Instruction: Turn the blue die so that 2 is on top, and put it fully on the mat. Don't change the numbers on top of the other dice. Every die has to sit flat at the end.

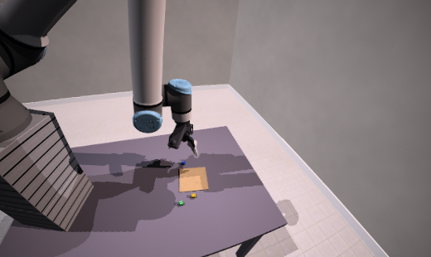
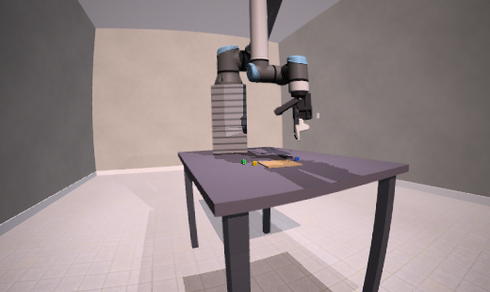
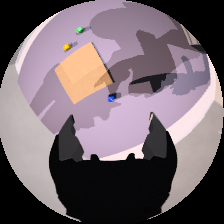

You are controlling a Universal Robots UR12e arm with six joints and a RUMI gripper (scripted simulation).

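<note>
A small blue die [image 1: 183, 163] [image 2: 297, 159] [image 3: 112, 98] lies on the table just off a corner of the tan mat [image 1: 192, 179] [image 2: 280, 164] [image 3: 80, 72], not on it. Its top number is too small to read. A yellow die [image 1: 193, 196] [image 2: 254, 163] [image 3: 67, 47] and a green die [image 1: 180, 203] [image 2: 243, 161] [image 3: 79, 30] lie on the table beyond the mat's opposite side. My gripper [image 1: 191, 146] [image 2: 301, 129] [image 3: 111, 114] is open and empty, hanging well above the table near the blue die.
The purple table [image 1: 133, 224] [image 2: 250, 188] carries everything. The striped robot base [image 1: 33, 166] [image 2: 228, 118] stands at its left end. The arm's dark shadow lies across the table beside the mat.
</note>
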